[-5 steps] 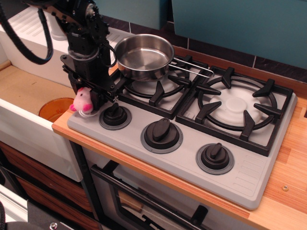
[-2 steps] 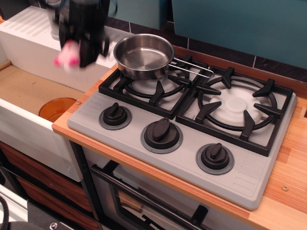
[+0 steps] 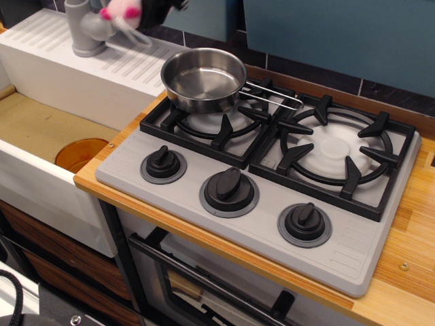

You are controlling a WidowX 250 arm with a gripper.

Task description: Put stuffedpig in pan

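The stuffedpig (image 3: 121, 11) is pale pink with magenta feet. It hangs in the air at the top edge of the view, above the white drainboard and up and to the left of the pan. My gripper (image 3: 146, 6) is almost wholly out of frame; only a dark piece shows beside the pig, holding it up. The pan (image 3: 204, 79) is a shiny steel pan, empty, standing on the back-left burner grate with its wire handle (image 3: 272, 92) pointing right.
A grey faucet (image 3: 85, 30) stands just left of the pig on the white sink unit (image 3: 61, 75). An orange bowl (image 3: 78, 153) lies in the basin. The grey stove (image 3: 353, 244) has three black knobs (image 3: 230, 190) along its front. The right burner (image 3: 334, 151) is bare.
My gripper has lifted the pig from beside the left knob, up and back to the top edge of the view. The arm has nearly left the frame. The pan has not moved.
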